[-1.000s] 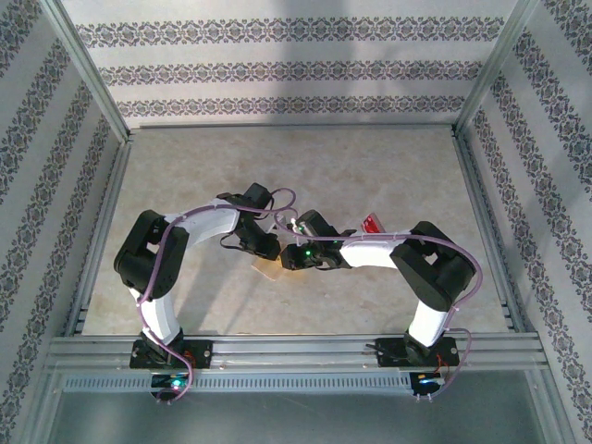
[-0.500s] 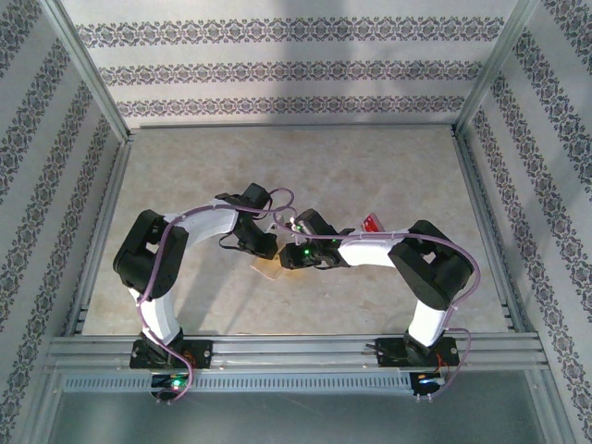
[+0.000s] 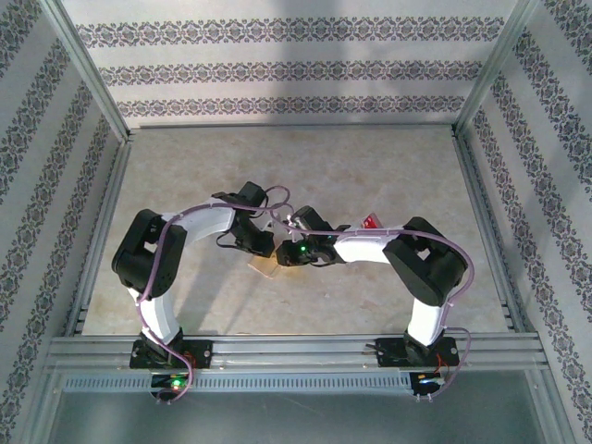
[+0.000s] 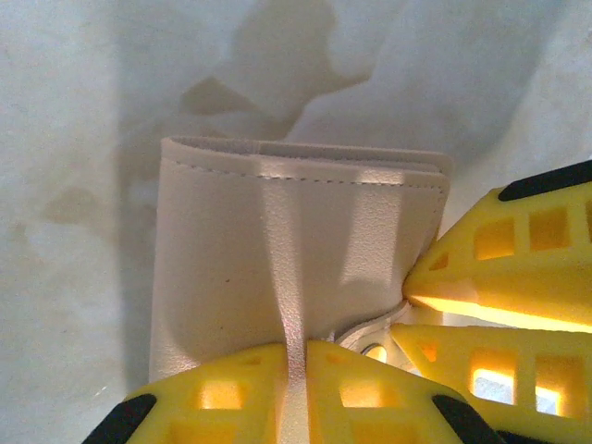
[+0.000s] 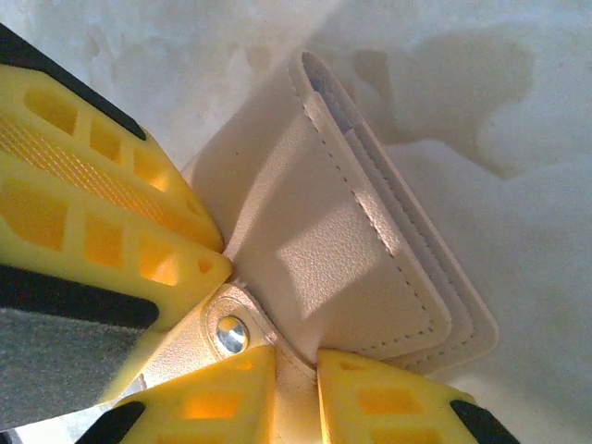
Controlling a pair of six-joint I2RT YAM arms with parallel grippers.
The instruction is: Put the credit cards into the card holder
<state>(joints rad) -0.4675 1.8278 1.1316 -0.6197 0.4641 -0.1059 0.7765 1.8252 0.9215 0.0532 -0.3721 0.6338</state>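
Tan, stitched and folded, the holder sits near the middle of the table, gripped from one side. The left gripper is almost closed over the cover; its finger bases are cut off. The right gripper is nearly closed on the holder's edge, beside the snap tab. Whether the holder rests on the table or is lifted is unclear. From above, the arms hide most of it. A red card peeks out behind the right arm.
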